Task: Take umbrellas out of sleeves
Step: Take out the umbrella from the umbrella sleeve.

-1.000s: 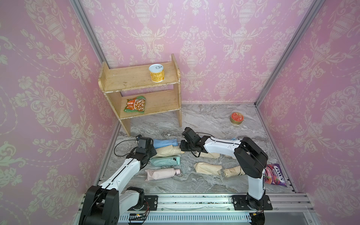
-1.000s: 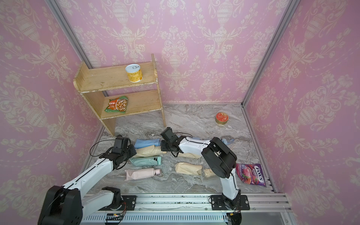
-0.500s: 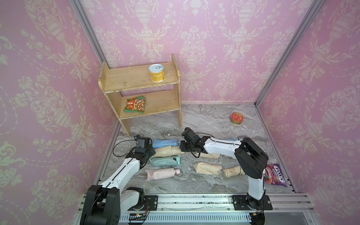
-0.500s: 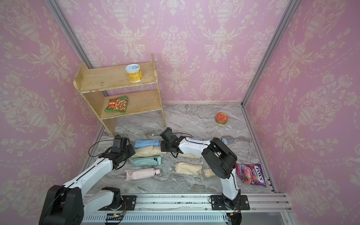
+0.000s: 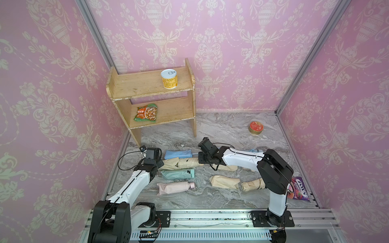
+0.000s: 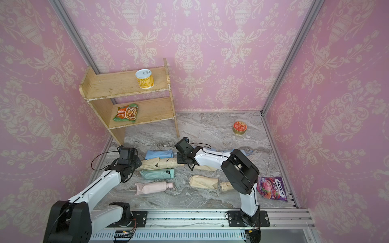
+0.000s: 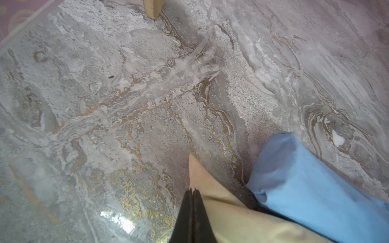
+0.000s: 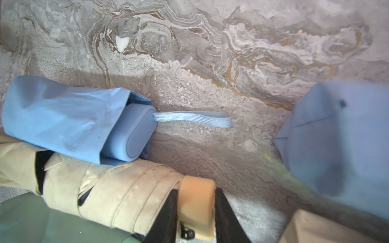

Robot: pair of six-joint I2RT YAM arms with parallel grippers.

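Beige umbrella (image 5: 188,162) lies on the counter (image 5: 227,130), half out of its beige sleeve (image 5: 169,164); the right gripper (image 8: 195,192) clamps its handle (image 8: 197,212), the left gripper (image 7: 192,193) pinches the sleeve's corner. That thin pinch could slip, so the sleeve drags along.

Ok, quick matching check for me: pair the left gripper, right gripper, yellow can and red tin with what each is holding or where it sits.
Things:
1 left gripper
2 right gripper
3 yellow can
4 red tin

States:
A on the marble tabletop, near the far wall
B shut on the handle of the beige umbrella
C on the top board of the shelf
D pinched shut on an end of the beige sleeve

Pairs: 1-D, 2-B, 3-C, 4-A
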